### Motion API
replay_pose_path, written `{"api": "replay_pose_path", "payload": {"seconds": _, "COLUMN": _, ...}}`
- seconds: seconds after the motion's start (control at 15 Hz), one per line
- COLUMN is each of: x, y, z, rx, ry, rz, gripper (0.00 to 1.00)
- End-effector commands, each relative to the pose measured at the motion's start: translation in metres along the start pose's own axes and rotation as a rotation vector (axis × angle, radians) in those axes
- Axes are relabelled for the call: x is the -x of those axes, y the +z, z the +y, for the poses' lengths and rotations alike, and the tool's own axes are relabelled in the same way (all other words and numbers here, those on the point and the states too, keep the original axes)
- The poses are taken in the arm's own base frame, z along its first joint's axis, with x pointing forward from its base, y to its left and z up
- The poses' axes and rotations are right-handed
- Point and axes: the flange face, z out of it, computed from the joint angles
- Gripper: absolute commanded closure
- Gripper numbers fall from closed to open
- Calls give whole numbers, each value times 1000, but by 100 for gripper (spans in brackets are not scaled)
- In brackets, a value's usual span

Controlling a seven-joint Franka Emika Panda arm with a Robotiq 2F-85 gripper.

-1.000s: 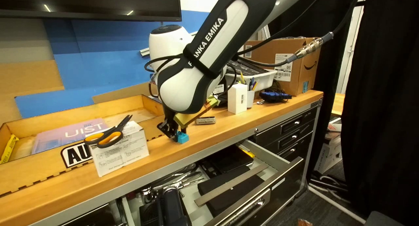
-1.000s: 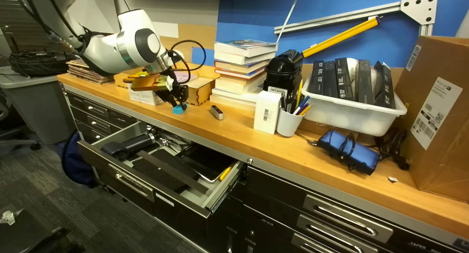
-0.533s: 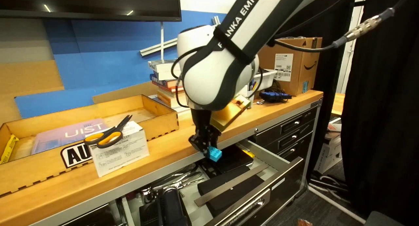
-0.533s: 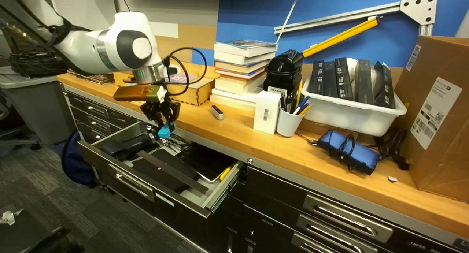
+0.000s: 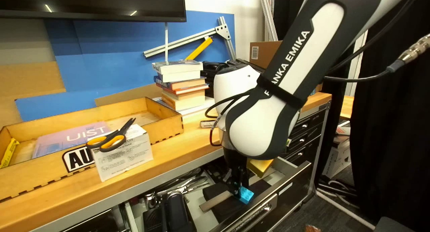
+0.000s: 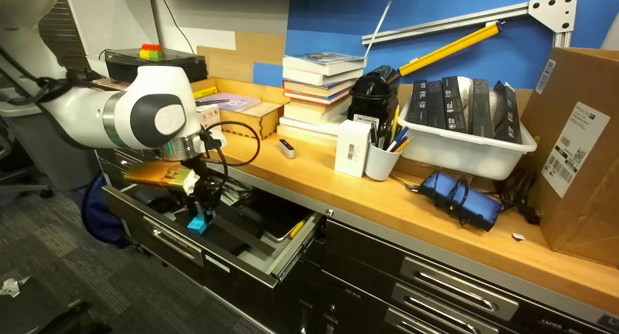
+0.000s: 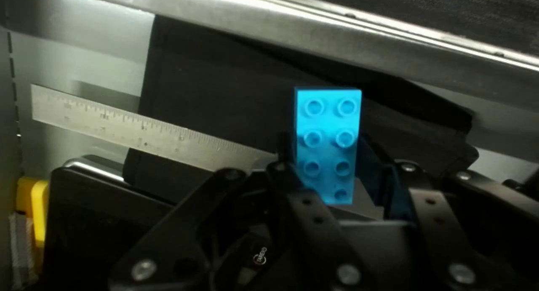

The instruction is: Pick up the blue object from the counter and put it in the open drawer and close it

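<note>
The blue block [image 5: 246, 195], a bright cyan studded brick, is between the fingers of my gripper [image 5: 239, 185]. It also shows in an exterior view [image 6: 197, 225] and in the wrist view [image 7: 328, 126], studs facing the camera. My gripper [image 6: 205, 209] is opening around the block, with a finger along each long side. The gripper points down inside the open drawer [image 5: 295, 185], near the drawer's front rim [image 7: 328, 34]. The block is low over a dark case [image 7: 202, 80]; I cannot tell whether they touch. The counter [image 6: 314, 184] lies behind the gripper.
A steel ruler [image 7: 126, 124] lies across the dark case in the drawer. A black flat device [image 6: 271, 215] and a dark tool [image 5: 176, 212] lie in it too. On the counter are a white box [image 5: 124, 154] with scissors and a stack of books [image 5: 183, 87].
My gripper has carried the blue block off the counter, forward and down into the drawer. The drawer has not moved.
</note>
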Motion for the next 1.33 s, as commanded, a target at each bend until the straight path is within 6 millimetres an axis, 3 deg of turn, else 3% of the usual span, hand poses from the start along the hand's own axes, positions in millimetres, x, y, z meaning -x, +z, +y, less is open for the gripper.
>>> {"api": "replay_pose_path", "payload": {"seconds": 0.0, "x": 10, "y": -8, "z": 1, "rx": 2, "ry": 10, "rz": 32, "gripper": 24}}
{"api": "replay_pose_path", "payload": {"seconds": 0.2, "x": 29, "y": -15, "z": 18, "rx": 26, "ry": 7, "rz": -41, "gripper": 1}}
{"api": "replay_pose_path", "payload": {"seconds": 0.47, "x": 58, "y": -16, "z": 46, "rx": 26, "ry": 46, "rz": -211, "gripper": 0}}
{"api": "replay_pose_path", "payload": {"seconds": 0.73, "x": 72, "y": -26, "z": 65, "rx": 10, "ry": 80, "rz": -267, "gripper": 1}}
{"api": "replay_pose_path", "payload": {"seconds": 0.93, "x": 79, "y": -2, "z": 64, "rx": 0, "ry": 85, "rz": -309, "gripper": 0}}
{"api": "replay_pose_path", "payload": {"seconds": 1.27, "x": 92, "y": 44, "z": 42, "rx": 16, "ry": 76, "rz": -386, "gripper": 0}}
